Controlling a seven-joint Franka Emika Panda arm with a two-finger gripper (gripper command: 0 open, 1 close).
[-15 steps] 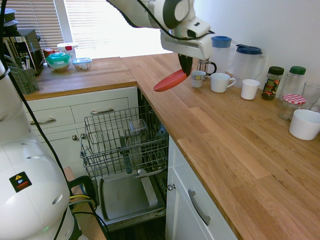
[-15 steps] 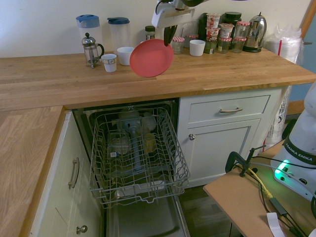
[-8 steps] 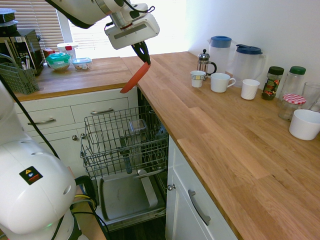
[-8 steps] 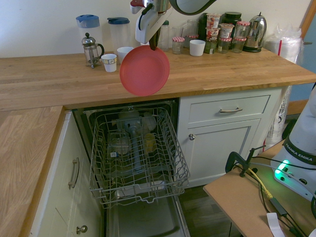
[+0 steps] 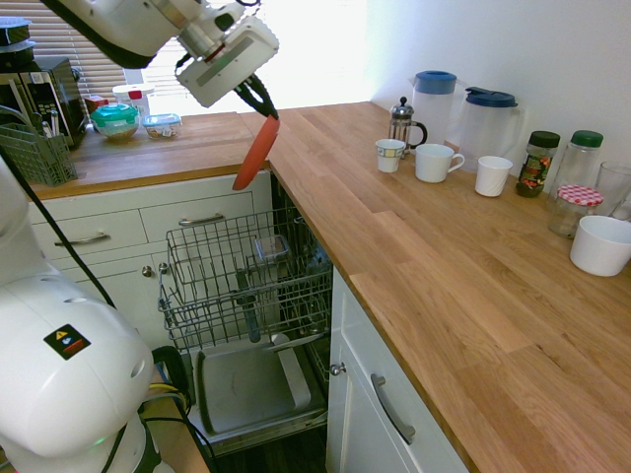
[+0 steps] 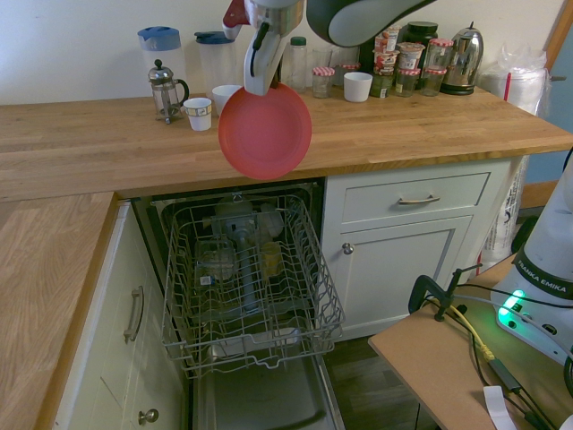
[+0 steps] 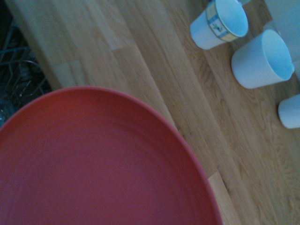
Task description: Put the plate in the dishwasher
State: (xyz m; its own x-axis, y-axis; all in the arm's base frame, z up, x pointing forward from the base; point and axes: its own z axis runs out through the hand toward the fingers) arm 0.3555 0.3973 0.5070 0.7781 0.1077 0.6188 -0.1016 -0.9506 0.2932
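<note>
The plate [image 6: 265,132] is lifted and hangs on edge in the air above the dishwasher [image 6: 246,278], gripped at its twelve o'clock rim by the hand [image 6: 260,76], whose fingers pinch it; the carry looks about halfway done, with lowering into the rack and release left. The plate is smooth coral-red plastic, round, shallow-rimmed; the rack is grey wire with upright tines; the table [image 5: 444,266] is oiled wood planks.

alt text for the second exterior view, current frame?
The gripper holds the coral-red plate by its top edge, nearly upright, above the dishwasher and its pulled-out wire rack. Cups, jugs and jars line the wooden counter behind.
</note>
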